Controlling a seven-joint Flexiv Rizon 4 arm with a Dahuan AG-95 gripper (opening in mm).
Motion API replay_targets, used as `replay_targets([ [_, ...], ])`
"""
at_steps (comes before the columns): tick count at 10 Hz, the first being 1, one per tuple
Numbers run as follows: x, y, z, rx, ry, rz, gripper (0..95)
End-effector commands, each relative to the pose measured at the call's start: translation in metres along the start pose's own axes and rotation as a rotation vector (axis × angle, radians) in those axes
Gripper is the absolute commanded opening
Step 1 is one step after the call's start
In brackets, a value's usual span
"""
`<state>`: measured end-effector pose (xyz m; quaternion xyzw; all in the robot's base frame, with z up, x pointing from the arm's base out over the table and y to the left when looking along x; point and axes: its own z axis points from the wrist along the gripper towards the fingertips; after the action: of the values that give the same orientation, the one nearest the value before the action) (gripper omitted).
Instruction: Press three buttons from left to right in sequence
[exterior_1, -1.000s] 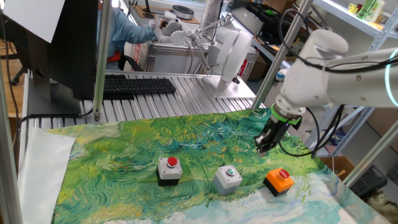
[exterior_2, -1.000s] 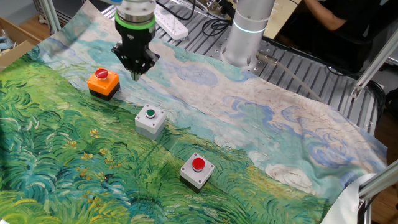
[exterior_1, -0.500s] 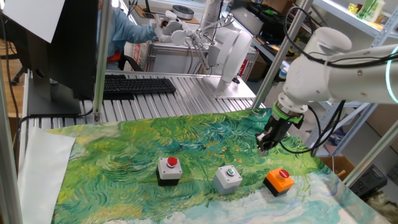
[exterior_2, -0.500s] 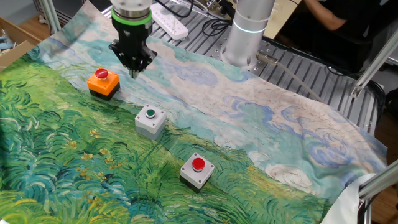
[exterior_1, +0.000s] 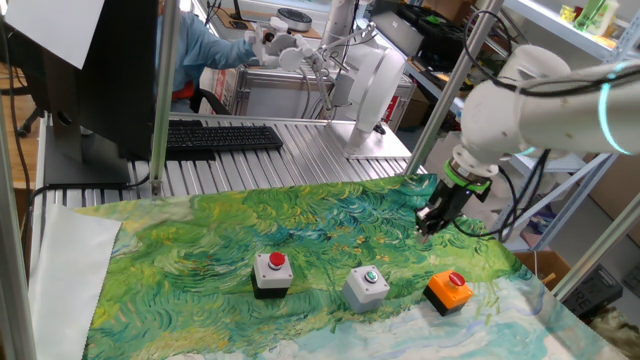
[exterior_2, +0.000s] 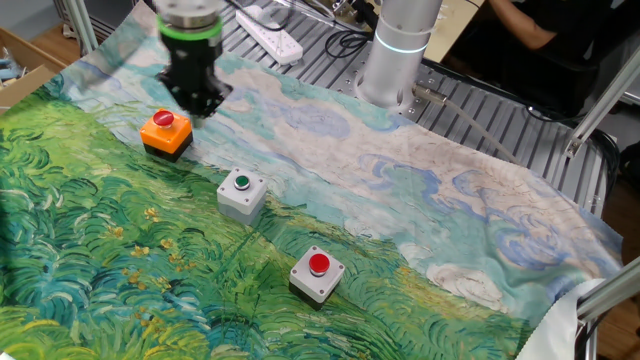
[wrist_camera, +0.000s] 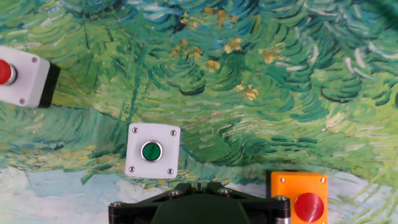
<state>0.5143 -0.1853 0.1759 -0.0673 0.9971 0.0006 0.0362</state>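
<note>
Fingers pressed together on your gripper (exterior_1: 425, 226), holding nothing.
You see it hovering at 11 o'clock of the orange box (exterior_1: 447, 291); grey box (exterior_1: 366, 287) lies nearby.

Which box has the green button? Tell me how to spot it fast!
Look at the big green-and-blue painted cloth covering the table. Three little button boxes sit in a row along its pale edge. The grey box is the middle one, and only it has a green button; the black-and-white box and the orange box have red ones.
</note>
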Motion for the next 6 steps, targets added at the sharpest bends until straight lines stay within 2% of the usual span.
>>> replay_targets([
  [1, -0.003, -0.006, 0.002, 0.007, -0.007, -0.008, 0.0],
  [2, -0.006, -0.009, 0.002, 0.007, -0.008, -0.013, 0.0],
  [4, -0.019, -0.027, 0.003, 0.011, -0.008, -0.033, 0.0],
  [6, -0.026, -0.036, 0.003, 0.016, -0.008, -0.036, 0.0],
])
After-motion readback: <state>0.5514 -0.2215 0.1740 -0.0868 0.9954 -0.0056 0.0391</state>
